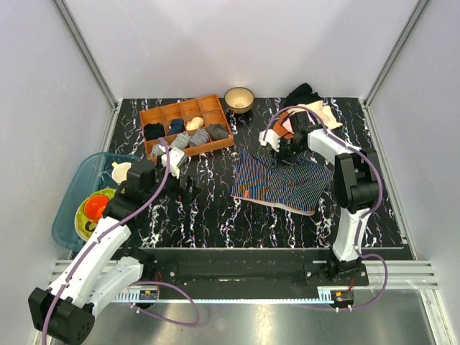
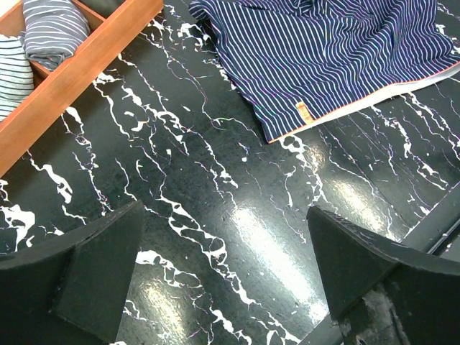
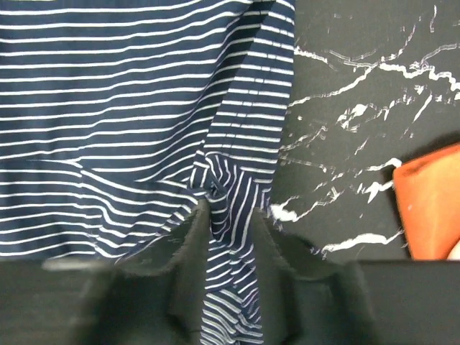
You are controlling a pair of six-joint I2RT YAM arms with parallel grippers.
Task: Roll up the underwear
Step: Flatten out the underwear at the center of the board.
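Observation:
The underwear [image 1: 280, 181], navy with pale pinstripes and a reddish-pink edge, lies spread on the black marbled table right of centre. It also shows in the left wrist view [image 2: 323, 57] and in the right wrist view [image 3: 129, 122]. My right gripper [image 1: 284, 152] is at its far edge, its fingers a little apart over a bunched fold of the cloth [image 3: 228, 208]. My left gripper [image 1: 188, 188] is open and empty, low over bare table left of the underwear, fingertips [image 2: 108, 251] wide apart.
An orange wooden divider tray [image 1: 215, 108] with small cloth rolls stands at the back left; it shows in the left wrist view [image 2: 79, 65]. A bowl [image 1: 238, 98] and a pile of garments [image 1: 305, 104] sit behind. A teal tub [image 1: 68, 208] stands at the left.

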